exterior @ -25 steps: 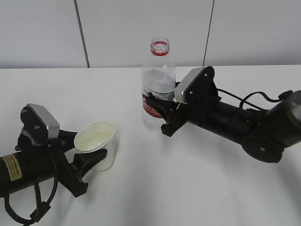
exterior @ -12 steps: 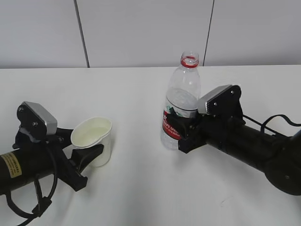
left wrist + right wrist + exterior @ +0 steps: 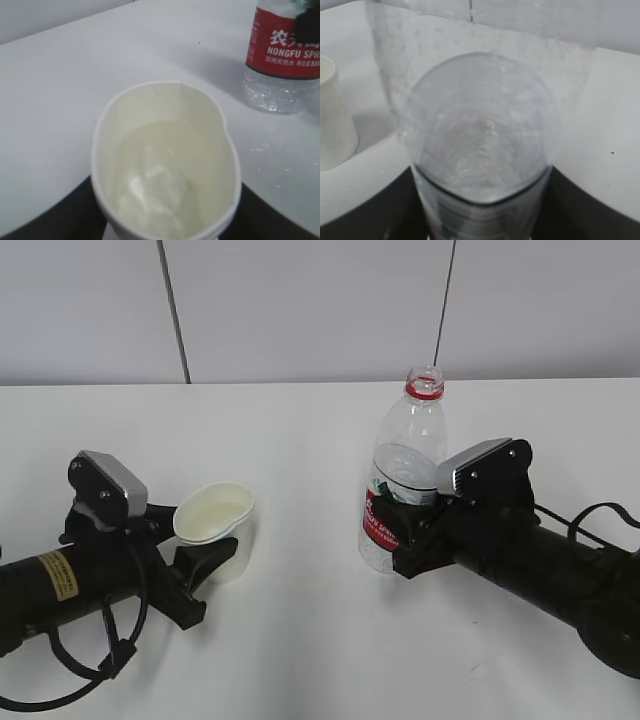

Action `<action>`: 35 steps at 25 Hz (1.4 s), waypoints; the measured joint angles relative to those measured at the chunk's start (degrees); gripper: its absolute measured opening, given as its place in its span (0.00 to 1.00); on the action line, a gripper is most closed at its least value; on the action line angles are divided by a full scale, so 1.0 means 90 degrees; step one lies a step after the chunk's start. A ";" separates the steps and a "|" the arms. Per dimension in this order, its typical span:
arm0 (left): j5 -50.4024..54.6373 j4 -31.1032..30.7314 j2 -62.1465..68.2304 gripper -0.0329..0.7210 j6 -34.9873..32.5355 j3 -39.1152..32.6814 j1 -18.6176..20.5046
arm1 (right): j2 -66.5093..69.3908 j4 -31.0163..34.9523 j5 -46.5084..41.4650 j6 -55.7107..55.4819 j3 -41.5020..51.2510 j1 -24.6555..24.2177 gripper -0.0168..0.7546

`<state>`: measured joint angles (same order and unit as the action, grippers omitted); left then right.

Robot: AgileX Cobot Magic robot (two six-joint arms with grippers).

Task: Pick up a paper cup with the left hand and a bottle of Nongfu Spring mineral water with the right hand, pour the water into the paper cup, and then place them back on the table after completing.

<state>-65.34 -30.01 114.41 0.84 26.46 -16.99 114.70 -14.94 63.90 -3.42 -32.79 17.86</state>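
The white paper cup (image 3: 217, 530) is squeezed oval between the black fingers of my left gripper (image 3: 205, 558), low over the table (image 3: 300, 440). In the left wrist view the cup (image 3: 165, 165) holds clear water (image 3: 160, 190). My right gripper (image 3: 400, 535) is shut on the uncapped Nongfu Spring bottle (image 3: 405, 465), upright, red label and red neck ring, base at the table. The bottle fills the right wrist view (image 3: 480, 135); the cup (image 3: 332, 120) shows at its left edge. The bottle also shows in the left wrist view (image 3: 285, 55).
A grey panelled wall (image 3: 300, 300) stands behind the table's far edge. Black cables (image 3: 590, 515) trail from the right arm, and a cable loop (image 3: 90, 660) hangs by the left arm.
The right gripper has carried the bottle rightward and down, now upright near the table. The left gripper has moved the cup a little to the right.
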 joint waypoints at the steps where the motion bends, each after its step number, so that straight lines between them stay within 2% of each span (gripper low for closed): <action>1: -0.0019 -0.0014 0.0023 0.56 0.0000 0.0016 0.0000 | 0.0000 0.0012 0.0000 0.0000 0.0000 0.0000 0.51; 4: -0.0028 -0.0036 0.0031 0.56 0.0000 0.0022 0.0000 | 0.0000 -0.0019 0.0000 0.0000 0.0000 0.0000 0.51; 6: -0.0028 -0.0036 0.0031 0.58 0.0000 0.0022 0.0000 | 0.0000 -0.0125 0.0000 0.0000 0.0000 0.0000 0.55; 12: -0.0022 -0.0056 0.0039 0.68 0.0000 0.0022 0.0000 | 0.0000 -0.0266 0.0034 0.0105 0.0000 0.0000 0.82; 14: -0.0009 -0.0063 0.0041 0.72 0.0000 0.0022 0.0000 | 0.0000 -0.0266 0.0102 0.0131 0.0000 0.0000 0.86; 19: -0.0021 -0.0078 0.0041 0.75 0.0000 -0.0048 0.0000 | -0.0111 -0.0162 0.0161 0.0205 0.0235 0.0000 0.87; 27: -0.0016 0.0298 -0.0265 0.76 0.0000 -0.0829 0.0000 | -0.0221 0.0436 0.0160 0.0414 0.1208 0.0000 0.87; 30: -0.0016 0.0649 -0.0471 0.76 -0.0093 -0.1084 0.0000 | -0.0231 0.0754 0.0160 0.0434 0.1448 0.0000 0.86; 35: -0.0016 0.1795 -0.0581 0.76 -0.0472 -0.1263 0.0000 | -0.0231 0.1736 0.0160 0.0444 0.1601 0.0000 0.84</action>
<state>-65.48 -13.86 109.18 -3.41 15.09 -16.99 112.62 0.68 65.35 0.58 -18.38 17.86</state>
